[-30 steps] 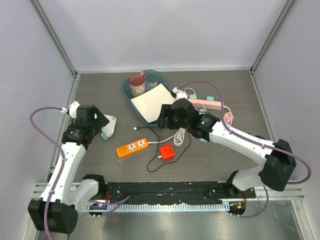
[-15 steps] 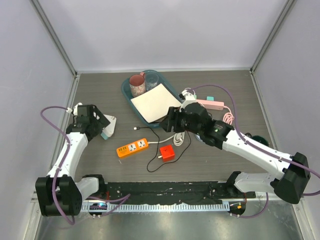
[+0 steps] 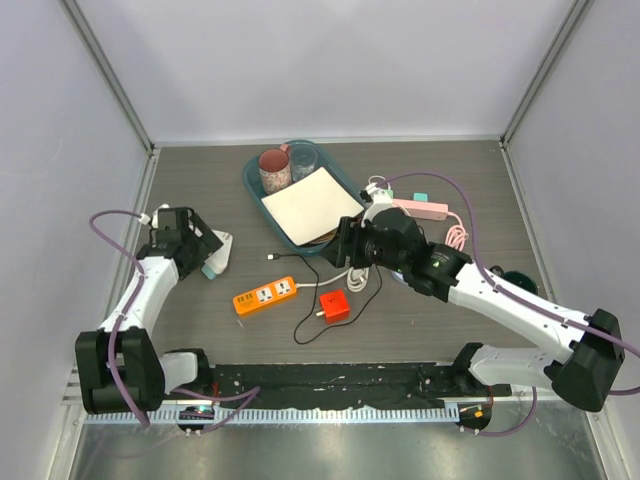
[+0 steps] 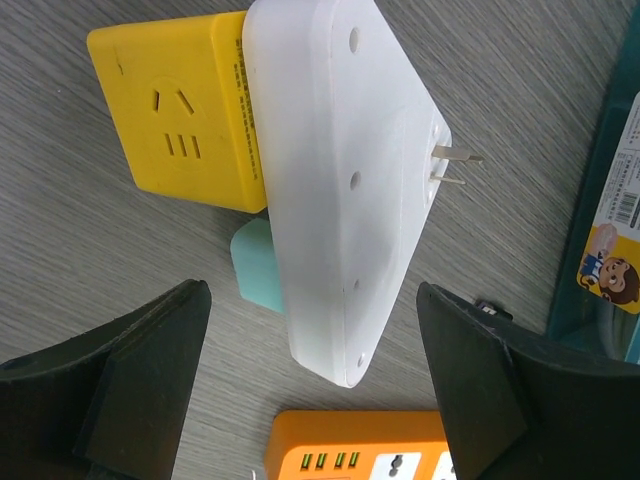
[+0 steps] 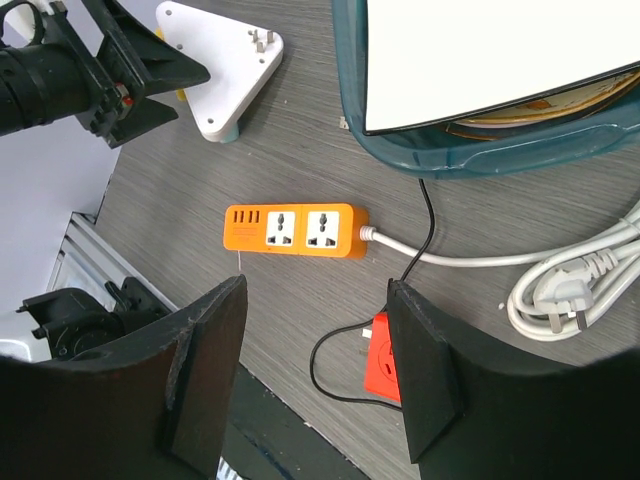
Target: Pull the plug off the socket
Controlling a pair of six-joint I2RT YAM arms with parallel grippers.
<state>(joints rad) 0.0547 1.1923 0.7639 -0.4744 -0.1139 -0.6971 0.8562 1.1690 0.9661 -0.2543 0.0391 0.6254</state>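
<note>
The right arm has drawn its elbow back, yet the left gripper [image 4: 312,296] stays wide and empty astride a corner of the white adapter plug [image 4: 340,180], which lies touching the yellow socket cube [image 4: 185,125]. Pinching only that rounded corner may let it slip, or drag the unheld cube along, as the empty, half-spread right gripper [image 5: 315,290] hangs far off. Whether plug and cube are joined is hidden under the adapter.

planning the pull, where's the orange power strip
Top view: the orange power strip lies left of centre, between the white adapter and the red cube.
</note>
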